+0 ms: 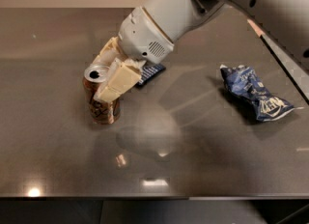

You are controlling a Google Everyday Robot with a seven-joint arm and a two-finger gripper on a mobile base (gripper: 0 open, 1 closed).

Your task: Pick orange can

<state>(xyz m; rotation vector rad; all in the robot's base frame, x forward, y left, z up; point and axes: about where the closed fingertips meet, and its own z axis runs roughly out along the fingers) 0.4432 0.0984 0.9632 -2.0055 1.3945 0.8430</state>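
Note:
The orange can (102, 108) is brownish-orange with dark lettering and a silver top with a dark hole. It is held upright above the left middle of the dark table (193, 160). My gripper (100, 86) comes down from the upper right and is shut on the can's upper part. One cream finger (118, 80) lies across the can's front, the other sits behind it. The can's base is just above the tabletop.
A small dark-blue flat packet (151, 73) lies just behind the gripper, partly hidden by the wrist. A wrinkly blue foil bag (256, 93) lies at the right. The table's right edge (285, 68) runs diagonally; its front edge is near the bottom.

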